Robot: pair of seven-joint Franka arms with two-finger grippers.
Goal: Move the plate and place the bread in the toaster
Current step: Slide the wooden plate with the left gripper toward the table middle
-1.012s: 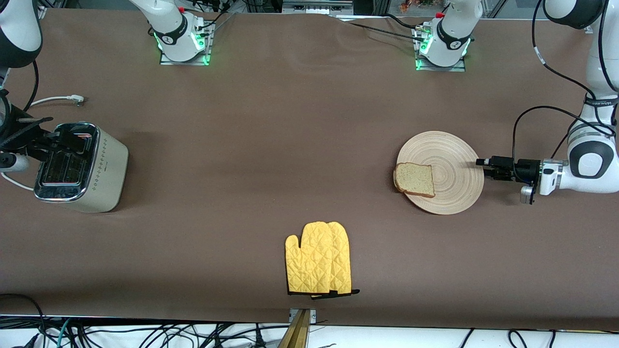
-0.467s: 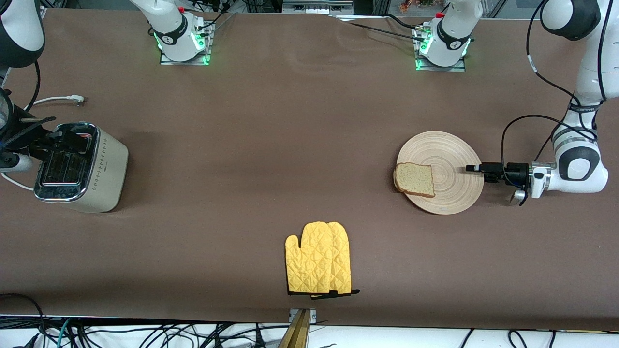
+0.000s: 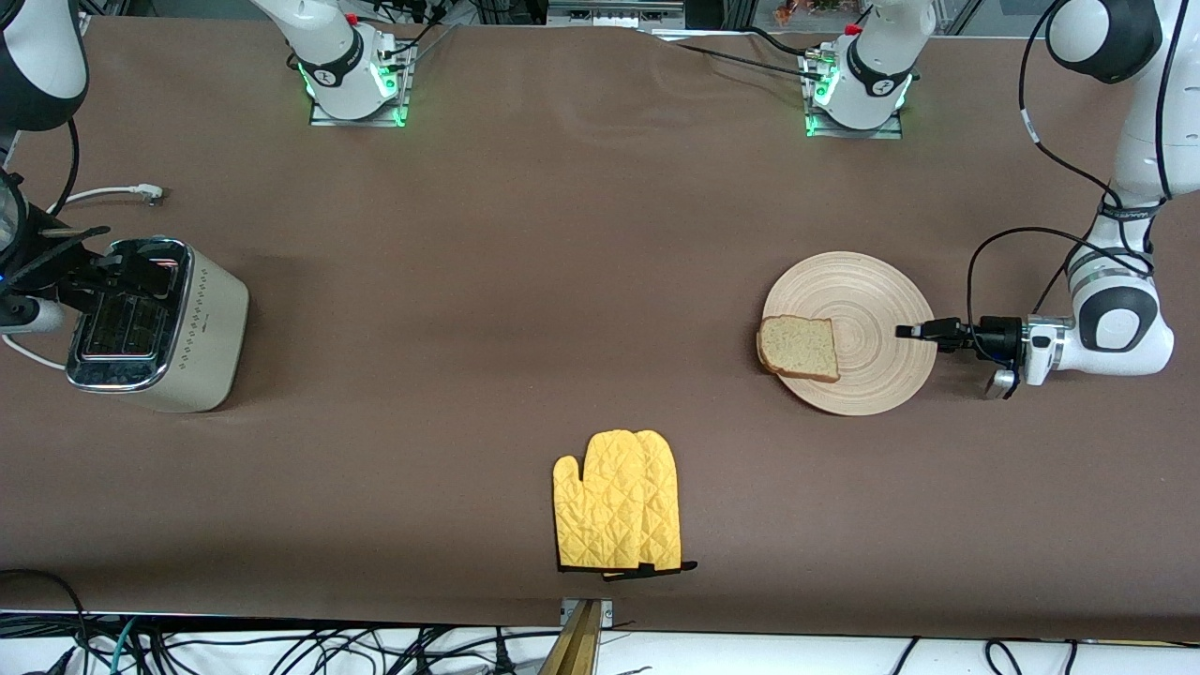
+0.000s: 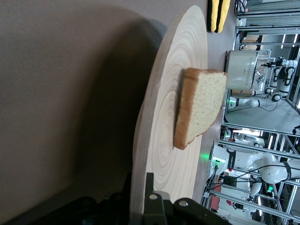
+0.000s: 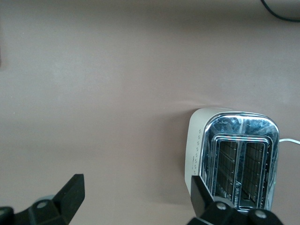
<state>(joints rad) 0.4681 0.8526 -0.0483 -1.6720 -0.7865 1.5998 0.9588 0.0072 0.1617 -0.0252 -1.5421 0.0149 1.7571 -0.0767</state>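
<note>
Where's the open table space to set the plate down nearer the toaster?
The widest bare stretch lies between the toaster and the plate, farther from the front camera than the yellow oven mitt. It is crowded by the toaster, where the right gripper hovers open, and at the plate's rim, where the left gripper sits.

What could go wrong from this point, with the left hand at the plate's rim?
1. The bread lies at the plate's edge toward the toaster, overhanging the rim; a tilt or jerk could slide it off.
2. The left hand holds the plate only at its rim, so the plate may sag or slip.
3. The right hand is open over the table beside the toaster; the toaster is a long carry away along the table.
</note>
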